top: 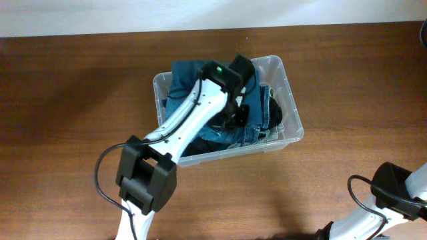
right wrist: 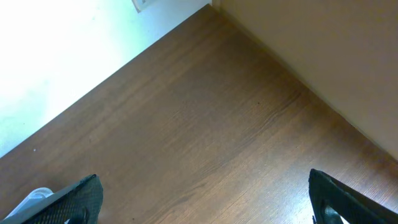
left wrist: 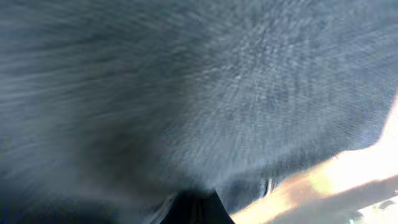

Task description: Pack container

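Left end effector (top: 235,120) sits clenched among soft, floppy denim (top: 190,73) in the container (top: 294,113); we judge it stiff, light, slippery, best taken by its rim.

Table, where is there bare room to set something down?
The table is bare left of the container, and on its right as far as the right arm. A narrower strip runs behind it by the wall. The container itself is crowded: denim clothes fill it, with the left arm reaching in.
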Tool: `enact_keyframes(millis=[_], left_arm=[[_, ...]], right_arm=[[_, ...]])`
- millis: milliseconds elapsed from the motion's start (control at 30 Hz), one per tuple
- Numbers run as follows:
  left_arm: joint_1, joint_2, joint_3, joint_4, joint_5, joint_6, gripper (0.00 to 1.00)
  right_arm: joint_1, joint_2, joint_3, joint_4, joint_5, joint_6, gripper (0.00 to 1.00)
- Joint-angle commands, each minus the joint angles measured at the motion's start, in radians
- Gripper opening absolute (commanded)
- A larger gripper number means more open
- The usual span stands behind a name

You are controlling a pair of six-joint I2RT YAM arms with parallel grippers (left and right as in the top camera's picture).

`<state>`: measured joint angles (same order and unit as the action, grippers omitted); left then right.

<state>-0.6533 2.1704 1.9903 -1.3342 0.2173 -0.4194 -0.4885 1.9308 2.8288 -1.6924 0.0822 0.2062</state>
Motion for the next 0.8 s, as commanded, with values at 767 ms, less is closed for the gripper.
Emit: enact_keyframes(millis=[767], left_arm=[[0.036,-0.236,0.157,-0.043,-0.294,-0.066,0.0]], right_arm=[[-0.003,-0.011,-0.002,-0.006,0.005,0.0,0.98]])
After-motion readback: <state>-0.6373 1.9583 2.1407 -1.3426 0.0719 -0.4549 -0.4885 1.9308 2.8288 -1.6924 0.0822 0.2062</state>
